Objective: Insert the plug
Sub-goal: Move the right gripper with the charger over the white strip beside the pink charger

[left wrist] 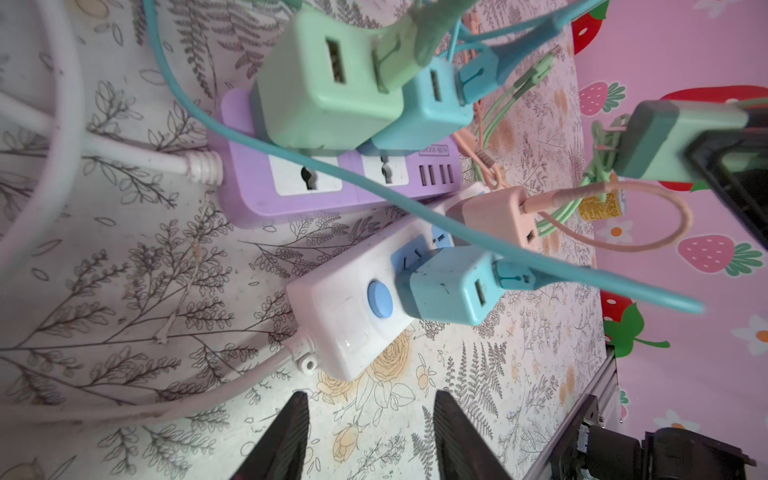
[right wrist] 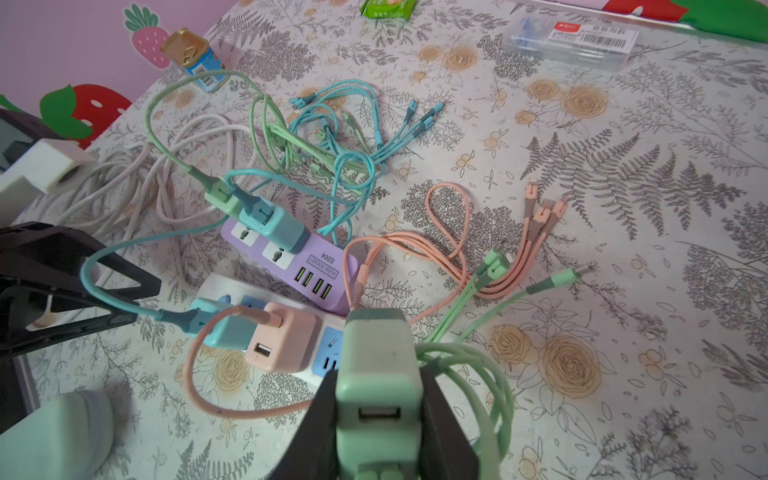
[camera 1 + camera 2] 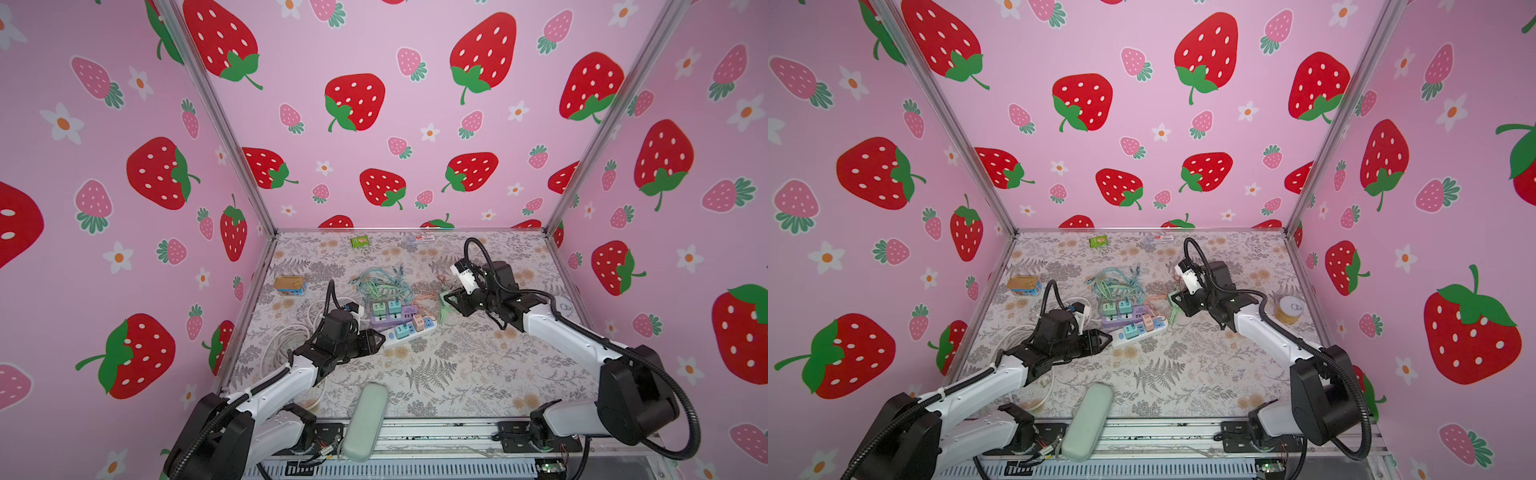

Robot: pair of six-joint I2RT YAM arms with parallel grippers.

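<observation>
Your right gripper [image 2: 378, 386] has its jaws clamped on the green plug [image 2: 374, 336], around 2 o'clock from the white power strip [image 3: 409, 330] (pink charger [image 2: 280, 340] sits in it). Your left gripper [image 1: 370, 419] is at the strip's 9 o'clock, jaws apart, empty.

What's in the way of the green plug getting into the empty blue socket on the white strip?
Nothing covers the blue socket on the white strip. But the pink cable loops close by, behind the right gripper holding the green plug, so it might snag.
</observation>
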